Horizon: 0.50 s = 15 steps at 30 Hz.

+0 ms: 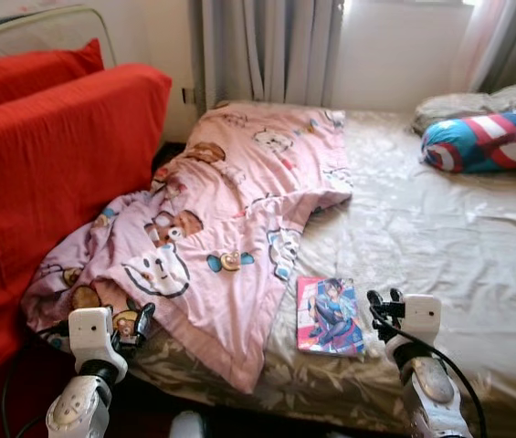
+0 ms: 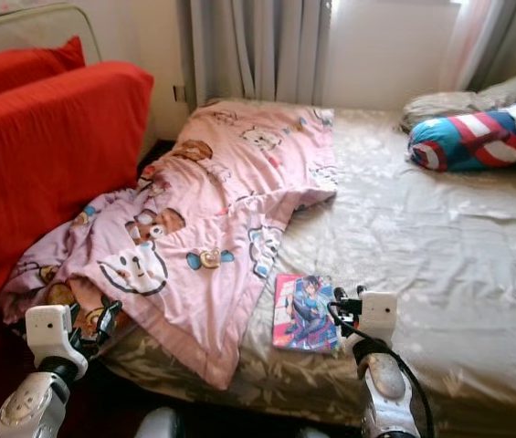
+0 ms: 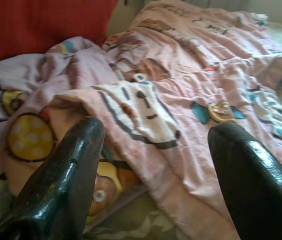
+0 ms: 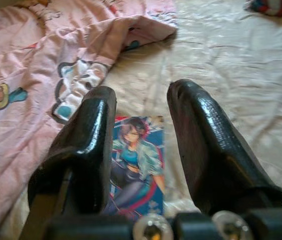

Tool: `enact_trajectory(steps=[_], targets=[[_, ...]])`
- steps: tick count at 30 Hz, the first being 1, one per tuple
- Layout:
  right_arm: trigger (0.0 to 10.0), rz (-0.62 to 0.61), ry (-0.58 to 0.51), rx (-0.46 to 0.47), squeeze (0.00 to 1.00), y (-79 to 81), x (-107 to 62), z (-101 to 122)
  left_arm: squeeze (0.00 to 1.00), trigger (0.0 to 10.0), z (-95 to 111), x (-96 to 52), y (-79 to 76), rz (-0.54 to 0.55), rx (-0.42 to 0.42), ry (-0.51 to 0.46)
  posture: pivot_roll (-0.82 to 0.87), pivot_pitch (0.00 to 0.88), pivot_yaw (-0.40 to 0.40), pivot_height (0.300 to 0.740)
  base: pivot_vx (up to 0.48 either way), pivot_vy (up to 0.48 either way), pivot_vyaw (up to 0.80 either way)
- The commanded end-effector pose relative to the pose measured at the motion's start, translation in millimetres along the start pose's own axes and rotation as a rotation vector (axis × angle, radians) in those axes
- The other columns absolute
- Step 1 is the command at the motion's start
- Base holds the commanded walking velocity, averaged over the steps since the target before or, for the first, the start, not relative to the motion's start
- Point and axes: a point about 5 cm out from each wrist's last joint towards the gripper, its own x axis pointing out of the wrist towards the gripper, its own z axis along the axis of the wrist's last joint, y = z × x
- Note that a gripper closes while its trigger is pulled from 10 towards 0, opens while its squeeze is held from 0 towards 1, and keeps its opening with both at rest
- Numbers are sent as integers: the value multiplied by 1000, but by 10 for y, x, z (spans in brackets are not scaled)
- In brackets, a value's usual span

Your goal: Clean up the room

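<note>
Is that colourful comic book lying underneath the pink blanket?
No, the comic book lies uncovered on the beige sheet, just beside the edge of the pink blanket.

Daylight glare from the window (image 1: 404,36) behind the curtains (image 1: 267,50), soft shadows, slightly hazy, wrist views fairly sharp
</note>
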Motion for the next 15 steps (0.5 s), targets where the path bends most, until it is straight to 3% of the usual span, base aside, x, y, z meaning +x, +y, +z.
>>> enact_trajectory(steps=[1,12,15], targets=[[10000,-12,13,14,0,1,13,-8,0,10000,51,17,-3,-8,1,-13,33,0,-27,624,409,0,0],[10000,-90,26,76,0,-56,39,-10,0,10000,107,60,-24,-21,7,-27,46,0,-22,624,419,0,0],[10000,-112,37,83,0,-86,35,-21,0,10000,128,67,-21,-20,11,-34,53,0,-25,624,0,0,0]])
